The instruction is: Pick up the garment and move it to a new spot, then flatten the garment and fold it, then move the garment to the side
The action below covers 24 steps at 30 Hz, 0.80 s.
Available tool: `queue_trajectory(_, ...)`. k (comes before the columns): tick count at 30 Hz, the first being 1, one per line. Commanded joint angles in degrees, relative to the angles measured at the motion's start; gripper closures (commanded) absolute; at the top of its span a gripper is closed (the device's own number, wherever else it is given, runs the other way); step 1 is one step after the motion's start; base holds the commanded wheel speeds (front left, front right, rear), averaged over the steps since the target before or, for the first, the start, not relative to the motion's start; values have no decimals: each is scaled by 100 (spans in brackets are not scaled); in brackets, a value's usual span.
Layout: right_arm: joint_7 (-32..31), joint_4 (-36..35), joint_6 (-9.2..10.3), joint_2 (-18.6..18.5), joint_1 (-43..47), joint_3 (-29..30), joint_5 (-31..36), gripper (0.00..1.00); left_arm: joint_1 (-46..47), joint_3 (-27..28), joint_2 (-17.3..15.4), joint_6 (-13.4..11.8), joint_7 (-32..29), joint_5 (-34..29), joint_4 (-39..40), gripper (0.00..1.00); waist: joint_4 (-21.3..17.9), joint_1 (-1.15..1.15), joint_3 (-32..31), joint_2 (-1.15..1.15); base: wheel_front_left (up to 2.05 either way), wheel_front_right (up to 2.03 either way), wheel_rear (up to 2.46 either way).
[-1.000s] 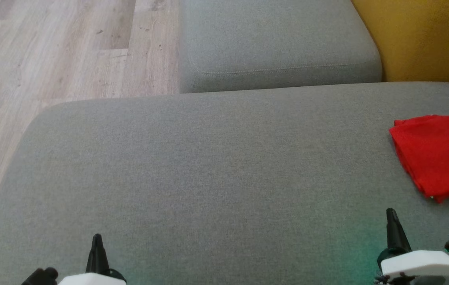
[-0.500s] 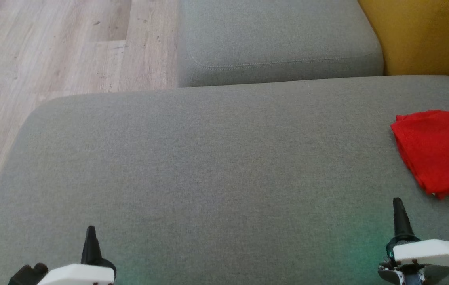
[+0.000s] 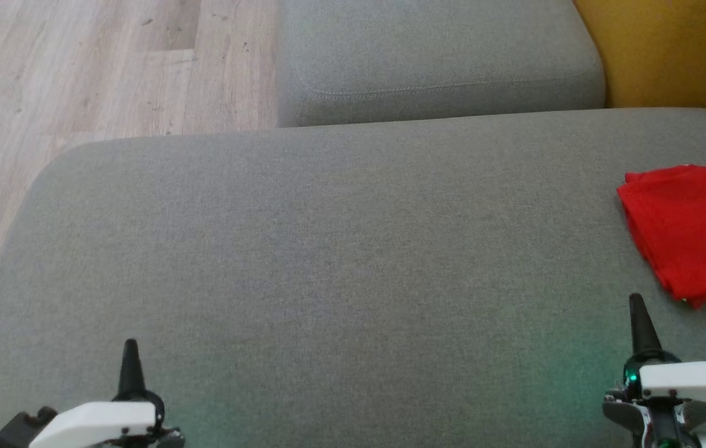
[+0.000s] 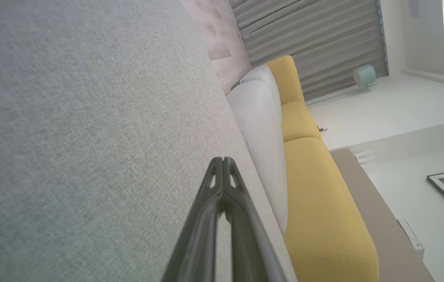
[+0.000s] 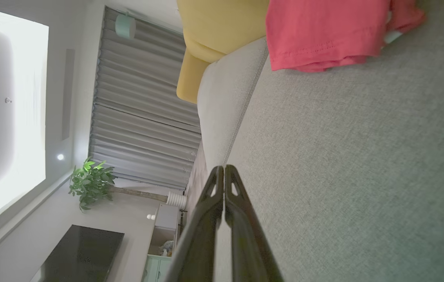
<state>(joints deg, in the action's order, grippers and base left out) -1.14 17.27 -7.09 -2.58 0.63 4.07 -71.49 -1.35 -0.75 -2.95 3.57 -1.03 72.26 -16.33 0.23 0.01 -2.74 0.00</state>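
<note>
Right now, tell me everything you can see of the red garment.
The red garment lies folded in layers on the right of the grey cushion, cut off by the head view's right edge. It looks like soft cloth, with a stitched hem and part of a black-and-white print at its far edge. Only the cushion touches it; the shut right gripper sits apart.

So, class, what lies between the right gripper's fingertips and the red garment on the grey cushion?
Bare grey cushion fabric, nothing else, separates the right gripper and the red garment; the head view and right wrist view both show it.
</note>
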Motion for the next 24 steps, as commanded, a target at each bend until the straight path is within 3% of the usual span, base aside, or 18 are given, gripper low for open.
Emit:
queue_trajectory(1, -66, -228, -31, -29, -309, -65, -141, 100, 357, 222, -11, 45, -48, 120, 194, 100, -1, 0, 8, 0, 0, 0, 0)
queue_trajectory(24, -446, -305, -38, -30, -608, 188, -1679, 100, 675, 619, -5, 323, -440, 1624, 220, 100, -18, 0, 235, 0, 0, 0, 0)
